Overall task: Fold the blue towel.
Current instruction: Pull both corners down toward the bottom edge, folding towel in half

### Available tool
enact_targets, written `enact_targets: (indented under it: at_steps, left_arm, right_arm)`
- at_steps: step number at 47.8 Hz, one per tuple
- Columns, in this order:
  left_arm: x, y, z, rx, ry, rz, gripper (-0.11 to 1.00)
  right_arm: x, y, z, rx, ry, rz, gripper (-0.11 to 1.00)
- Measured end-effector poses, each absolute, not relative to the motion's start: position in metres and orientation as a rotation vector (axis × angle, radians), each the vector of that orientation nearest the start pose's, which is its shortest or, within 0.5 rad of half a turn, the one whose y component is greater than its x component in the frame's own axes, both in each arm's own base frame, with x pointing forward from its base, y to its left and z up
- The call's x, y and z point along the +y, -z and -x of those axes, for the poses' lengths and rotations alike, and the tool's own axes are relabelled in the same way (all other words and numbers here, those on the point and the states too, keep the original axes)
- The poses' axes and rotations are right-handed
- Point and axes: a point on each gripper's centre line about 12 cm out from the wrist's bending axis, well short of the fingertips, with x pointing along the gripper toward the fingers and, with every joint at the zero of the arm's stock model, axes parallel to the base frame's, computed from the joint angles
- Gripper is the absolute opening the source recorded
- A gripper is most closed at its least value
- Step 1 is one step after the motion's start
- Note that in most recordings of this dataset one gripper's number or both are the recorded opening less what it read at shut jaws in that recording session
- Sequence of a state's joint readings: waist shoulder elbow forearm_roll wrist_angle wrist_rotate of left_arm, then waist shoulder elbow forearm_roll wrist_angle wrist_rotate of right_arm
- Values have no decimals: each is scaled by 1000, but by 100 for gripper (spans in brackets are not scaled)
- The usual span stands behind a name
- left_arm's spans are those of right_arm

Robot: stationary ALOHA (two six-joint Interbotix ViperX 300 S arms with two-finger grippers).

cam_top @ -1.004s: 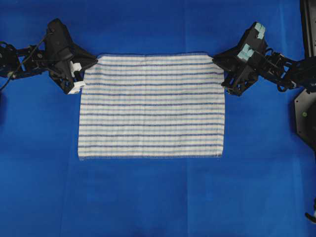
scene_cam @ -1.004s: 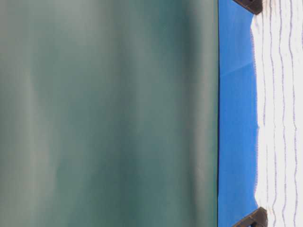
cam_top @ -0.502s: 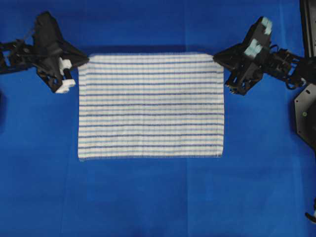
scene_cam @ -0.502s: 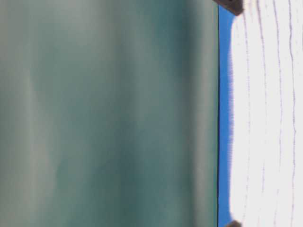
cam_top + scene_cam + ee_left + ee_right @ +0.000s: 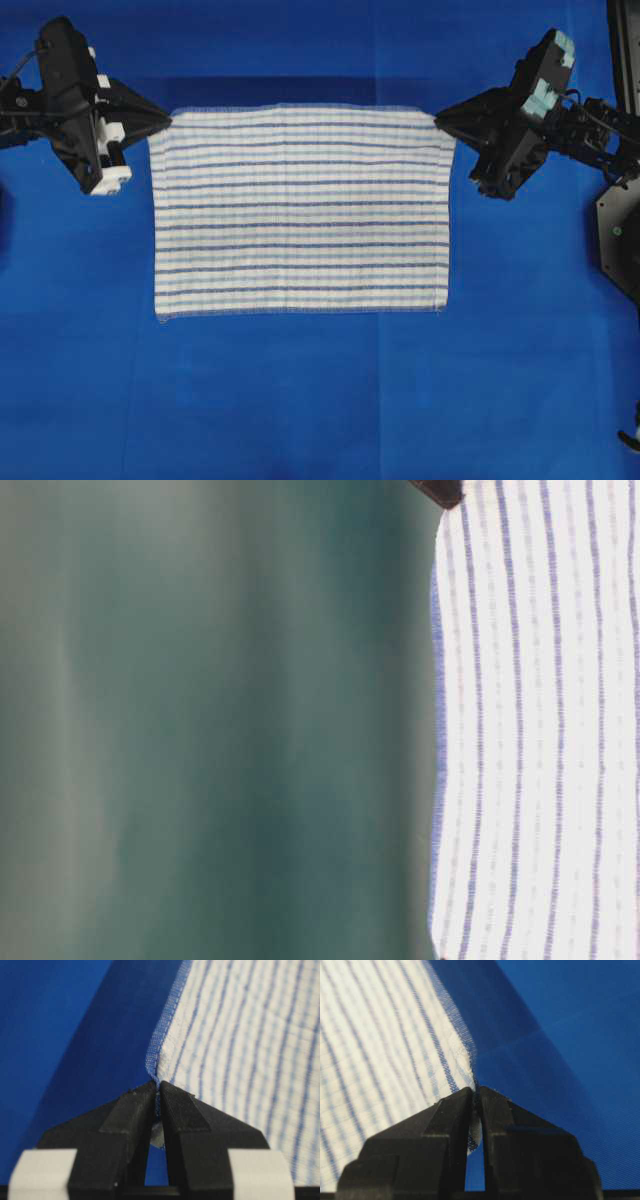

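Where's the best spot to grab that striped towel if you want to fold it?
By its two far corners, one from each side, as now: the left gripper and right gripper are each shut on a corner of the towel. It is a limp rectangle, so holding both ends of one edge keeps that edge straight while it is carried over to the near edge.

towel [image 5: 300, 210]: white, thin dark-blue and pale teal stripes, blue-stitched hems | table covering [image 5: 300, 400]: plain solid blue | left gripper [image 5: 157, 1091]: black, white blocks behind fingers | right gripper [image 5: 476, 1092]: black, pale teal blocks behind
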State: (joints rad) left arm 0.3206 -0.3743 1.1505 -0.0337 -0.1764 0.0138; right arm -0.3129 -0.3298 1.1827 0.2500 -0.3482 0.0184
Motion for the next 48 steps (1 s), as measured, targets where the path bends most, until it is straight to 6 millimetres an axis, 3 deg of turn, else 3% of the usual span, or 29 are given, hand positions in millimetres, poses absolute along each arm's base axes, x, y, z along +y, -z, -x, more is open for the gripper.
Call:
enact_targets:
  at_steps: [24,36,48]
  left_arm:
    - [14,-154,-249,583,-76,73,5]
    - [-20,-153,-248,576,35,112,5]
    - [-42,-143,-250,591,102,132,5]
  right_arm:
    - [-19,-162,-253,449,233,-385,-1]
    - [11,-158,-252,485,151,-415,-1]
    - [32,-141,-251,564,115,-433,-1]
